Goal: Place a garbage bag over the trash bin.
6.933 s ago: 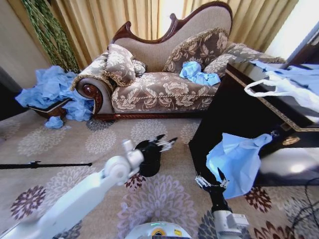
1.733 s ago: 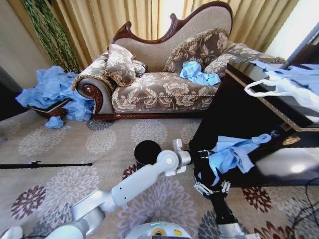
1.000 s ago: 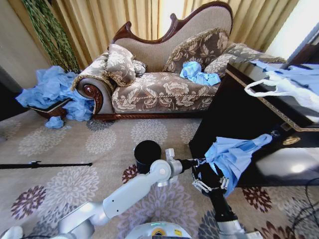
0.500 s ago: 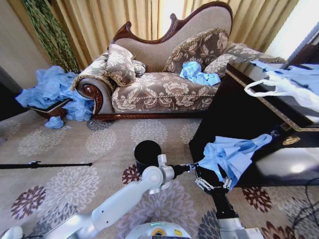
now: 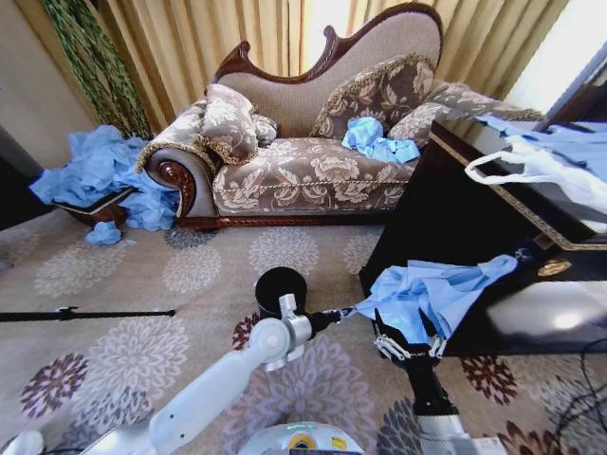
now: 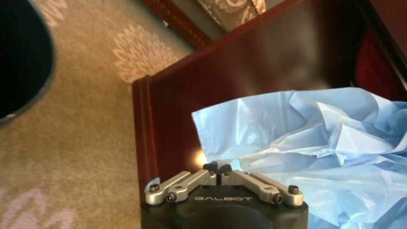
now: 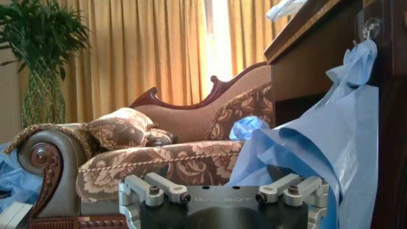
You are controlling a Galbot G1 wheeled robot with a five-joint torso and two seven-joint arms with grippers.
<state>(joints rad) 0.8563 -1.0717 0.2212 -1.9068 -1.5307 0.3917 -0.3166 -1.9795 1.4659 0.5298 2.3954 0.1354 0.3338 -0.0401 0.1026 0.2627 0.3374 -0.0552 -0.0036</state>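
The left gripper had its jaws clenched on a corner of the garbage bag. The right gripper stood under the bag's lower edge, jaws released. The thin, crinkled light-blue bag stretched sideways beside the dark cabinet, to the right of the trash bin.

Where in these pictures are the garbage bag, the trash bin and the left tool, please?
garbage bag (image 5: 427, 292): head view, middle of the crinkled blue sheet.
trash bin (image 5: 277, 287): head view, its dark open mouth.
left tool (image 6: 218, 168): left wrist view, between the closed fingertips pinching the bag's edge.
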